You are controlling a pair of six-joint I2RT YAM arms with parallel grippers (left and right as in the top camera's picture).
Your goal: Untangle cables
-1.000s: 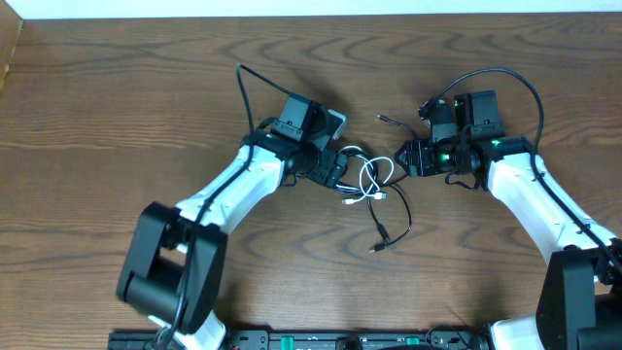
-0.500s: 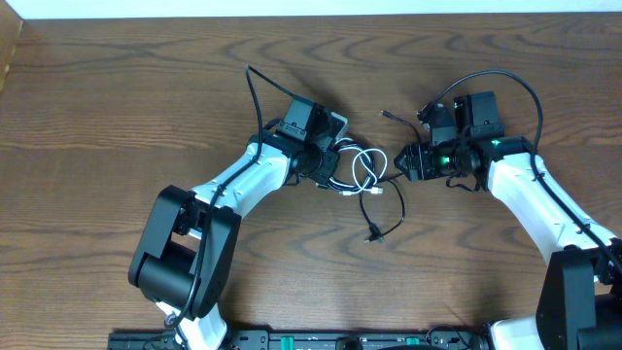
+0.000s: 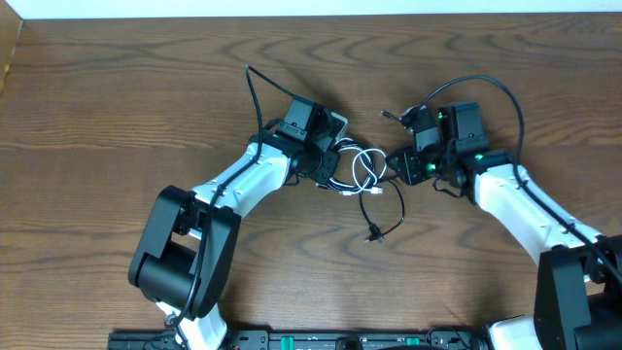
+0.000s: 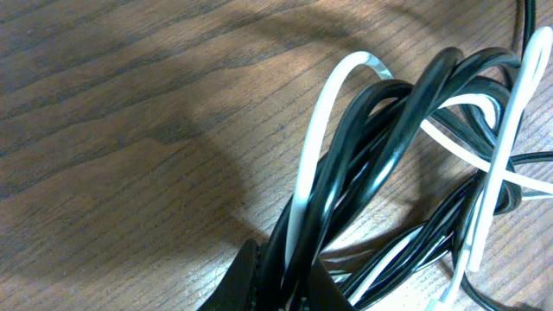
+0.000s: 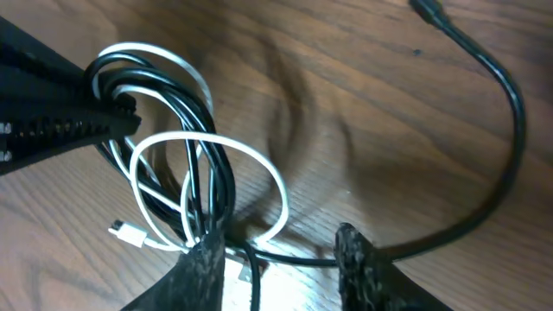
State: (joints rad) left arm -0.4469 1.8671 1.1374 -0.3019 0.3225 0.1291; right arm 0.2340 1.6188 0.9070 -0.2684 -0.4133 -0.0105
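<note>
Left gripper [image 4: 283, 275]: clenched on the bundle. Its two dark fingers pinch several black strands and one white strand together at the bottom edge of the left wrist view. The fingers are cut off there and only their tips show.

Right gripper [image 5: 281, 255]: its two textured black fingers [image 5: 359, 259] stand apart. A black strand runs through the gap and nothing is pinched.

Count: two cables and two grippers.
- One thin black cable [image 4: 389, 130], looped several times. The exact number of loops is not readable where the strands overlap.
- One thin white cable [image 4: 315, 147], threaded through the black loops.

Location: the tangle lies on the brown wood-grain table [image 4: 104, 130] near its middle, between the two grippers. From overhead, one black tail trails toward the near edge and ends in a small plug [image 3: 371, 234]. The other black tail arcs up past the right gripper to a second plug [image 5: 428, 10].

One white plug [image 5: 121, 230] rests flat on the wood beside the loops. The other white end also lies in view beside the loops. Which cable passes over which inside the knot is not resolvable.
</note>
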